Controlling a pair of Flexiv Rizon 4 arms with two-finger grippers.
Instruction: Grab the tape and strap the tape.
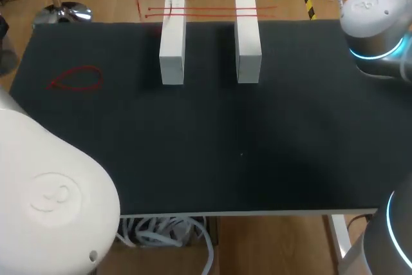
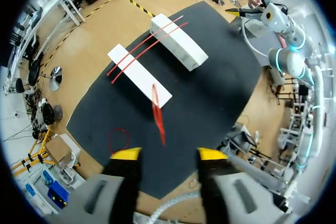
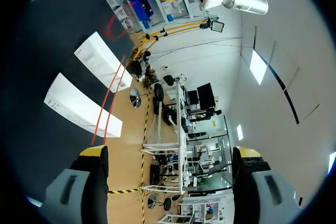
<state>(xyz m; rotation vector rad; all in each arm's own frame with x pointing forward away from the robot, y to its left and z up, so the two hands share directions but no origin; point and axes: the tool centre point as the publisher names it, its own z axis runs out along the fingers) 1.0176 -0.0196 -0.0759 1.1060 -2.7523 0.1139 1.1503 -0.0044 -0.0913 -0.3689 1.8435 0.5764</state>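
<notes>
The red tape loop (image 1: 76,78) was judged best gripped from above by the left gripper (image 2: 168,155), seen partly open and empty, the right gripper (image 3: 170,152) fully open and empty.

I read the black tabletop (image 1: 193,152) across mid-frame as matt and faintly cloth-like. The left white rectangular block (image 1: 172,46) and right white rectangular block (image 1: 248,43), upper middle, look smooth and matt. The thin red straps (image 1: 206,9) over them seem slick plastic, like the red loop (image 1: 77,78) at upper left. My left arm's white shell (image 1: 51,191), lower left, is smooth, softly glossy plastic
</notes>
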